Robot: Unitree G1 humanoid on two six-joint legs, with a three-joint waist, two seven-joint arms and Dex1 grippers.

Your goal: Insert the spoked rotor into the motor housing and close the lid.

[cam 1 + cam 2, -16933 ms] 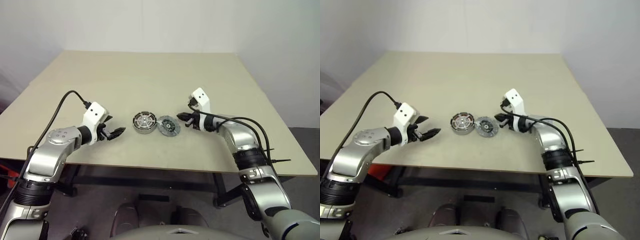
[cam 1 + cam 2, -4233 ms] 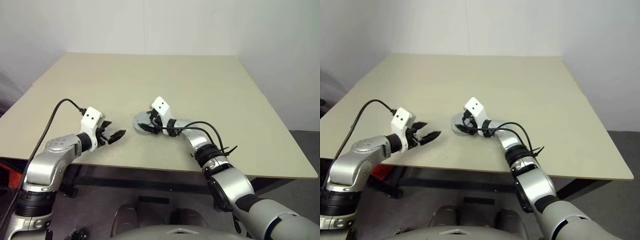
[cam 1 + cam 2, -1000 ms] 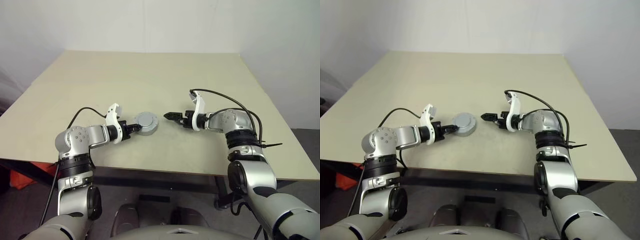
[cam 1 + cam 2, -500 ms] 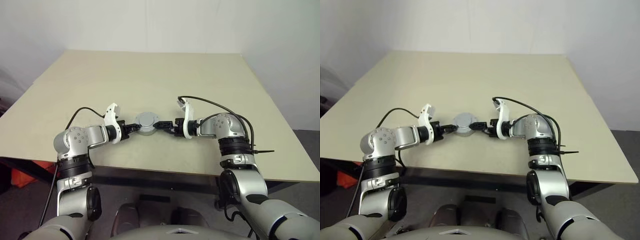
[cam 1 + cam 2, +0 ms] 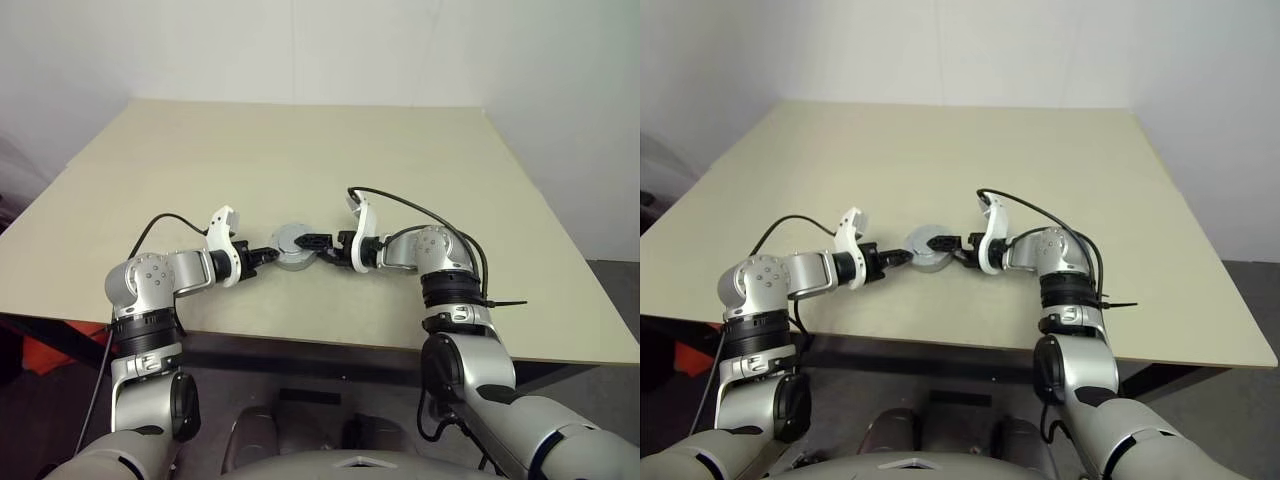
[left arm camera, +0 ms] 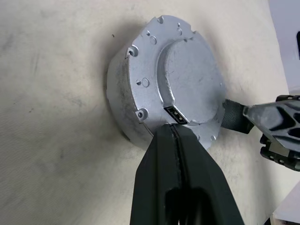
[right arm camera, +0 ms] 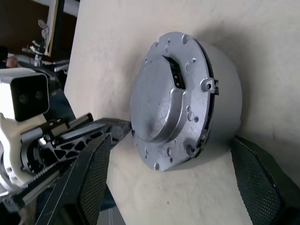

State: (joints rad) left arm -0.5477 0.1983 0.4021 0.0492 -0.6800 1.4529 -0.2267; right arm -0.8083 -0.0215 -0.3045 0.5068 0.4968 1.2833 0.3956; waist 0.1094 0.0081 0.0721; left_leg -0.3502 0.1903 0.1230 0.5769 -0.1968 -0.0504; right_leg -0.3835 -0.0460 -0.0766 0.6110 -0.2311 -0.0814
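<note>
Looking down over our arms, we see one closed round silver unit, the motor housing [image 5: 294, 246], sitting on the table [image 5: 300, 150] just below the middle of the frame. Its flat top plate, the lid [image 6: 176, 86], has a raised half-round step, small screw holes and a little connector slot, and it is not seated flush on the body: a dark gap shows on one side. No loose wheel or disc lies anywhere on the table, so we judge that the rotor is already inside and the lid is on; it is not yet fully pressed home.

Our left hand [image 5: 267, 256] comes in from the left of the unit with its two black fingers pressed together, holding nothing, the tips resting against the lower edge of the housing by the connector slot. Our right hand [image 7: 171, 185] comes in from the right with its fingers spread wide, one on each side of the housing, not yet closed on it.

What seems left is a final squeeze, press or straightening of the closed unit, and we judge the task close to done.

Around it the table is bare and pale, with a white wall behind. Black cables loop off both wrists, clear of the housing. Nothing blocks the right hand except the left fingertips close by.
</note>
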